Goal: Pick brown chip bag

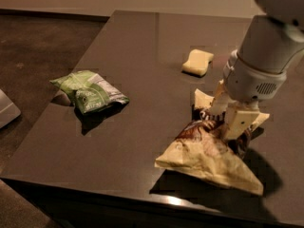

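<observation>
The brown chip bag (205, 155) lies crumpled at the front right of the dark table (142, 42). Its cream-yellow side faces up toward the front edge and its dark brown part is bunched under the gripper. My gripper (224, 118) comes down from the upper right onto the bag's middle. Its cream fingers (239, 122) pinch the bunched brown part, still closing on the bag. The bag's lettering is partly hidden by the folds and the fingers.
A green chip bag (90, 91) lies at the table's left side. A small pale yellow sponge-like block (197, 62) sits behind the gripper. The table's front edge runs just below the brown bag. A grey object (7, 109) shows on the floor at far left.
</observation>
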### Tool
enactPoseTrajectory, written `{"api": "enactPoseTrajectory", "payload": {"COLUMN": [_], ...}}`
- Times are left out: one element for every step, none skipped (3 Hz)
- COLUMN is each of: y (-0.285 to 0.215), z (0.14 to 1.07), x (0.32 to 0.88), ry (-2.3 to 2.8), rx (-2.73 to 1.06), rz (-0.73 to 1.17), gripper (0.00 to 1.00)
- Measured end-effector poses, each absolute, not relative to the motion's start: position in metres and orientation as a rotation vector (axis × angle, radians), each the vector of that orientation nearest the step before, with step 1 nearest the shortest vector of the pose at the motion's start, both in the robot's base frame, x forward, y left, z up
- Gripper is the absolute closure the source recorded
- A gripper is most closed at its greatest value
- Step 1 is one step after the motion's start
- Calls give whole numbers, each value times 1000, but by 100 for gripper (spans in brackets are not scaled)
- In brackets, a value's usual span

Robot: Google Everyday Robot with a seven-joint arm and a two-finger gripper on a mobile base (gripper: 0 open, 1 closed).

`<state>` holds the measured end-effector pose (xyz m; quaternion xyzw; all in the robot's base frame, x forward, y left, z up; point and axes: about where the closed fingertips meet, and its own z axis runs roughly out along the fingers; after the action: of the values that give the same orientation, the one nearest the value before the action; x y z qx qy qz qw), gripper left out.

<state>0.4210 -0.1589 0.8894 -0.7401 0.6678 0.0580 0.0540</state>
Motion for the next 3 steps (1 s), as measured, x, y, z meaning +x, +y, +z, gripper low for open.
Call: {"api": "enactPoseTrajectory", "payload": {"y": [-156,-156,-155], "z": [902,921,948], "x": [422,425,436], "ry": [2021,2004,1963], "rx": [-2219,-2167,-2097], "rz": [187,227,275], "gripper": [90,100,100]}}
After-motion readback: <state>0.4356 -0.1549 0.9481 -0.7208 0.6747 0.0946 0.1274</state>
